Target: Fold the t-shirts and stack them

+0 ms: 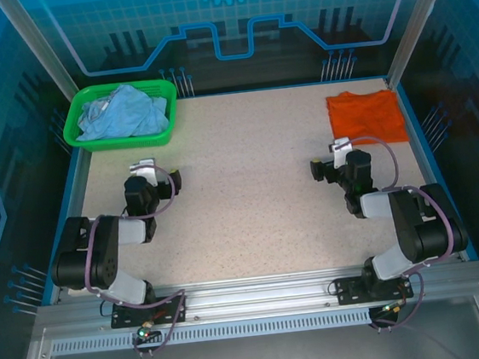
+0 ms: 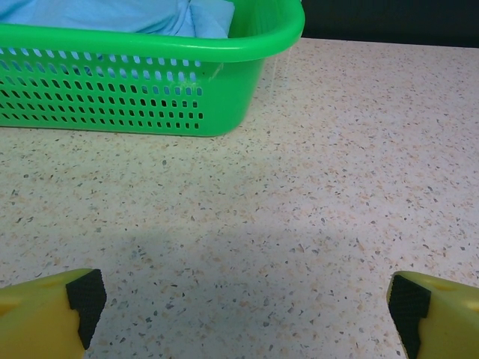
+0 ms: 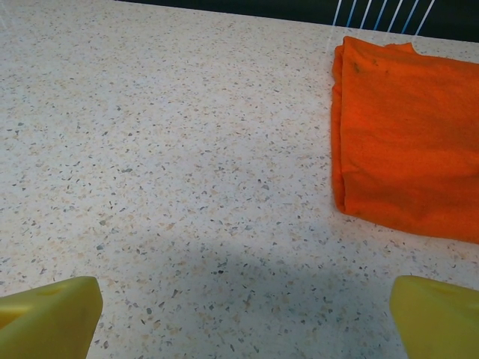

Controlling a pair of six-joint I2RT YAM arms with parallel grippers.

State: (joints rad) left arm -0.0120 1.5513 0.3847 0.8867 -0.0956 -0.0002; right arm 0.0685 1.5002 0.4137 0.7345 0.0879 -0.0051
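Left gripper (image 2: 247,299): yellow fingers spread wide, holding nothing, low over the speckled beige tabletop (image 1: 250,195).
Right gripper (image 3: 247,307): spread wide, holding nothing, low over the tabletop.
Bright orange cloth t-shirt (image 1: 367,116): folded flat on the tabletop, far right, beyond the right gripper.
Green perforated plastic basket (image 1: 75,135): upright, far left corner.
Basket contents: pale blue cloth t-shirt (image 1: 121,115), crumpled, heaped to the rim.

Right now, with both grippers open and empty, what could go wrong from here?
1. The pale blue t-shirt lies bunched inside the green basket; lifting it could snag and drag or tip the basket.
2. The orange t-shirt lies folded at the far right of the table; pinching only its top layer might undo the fold.
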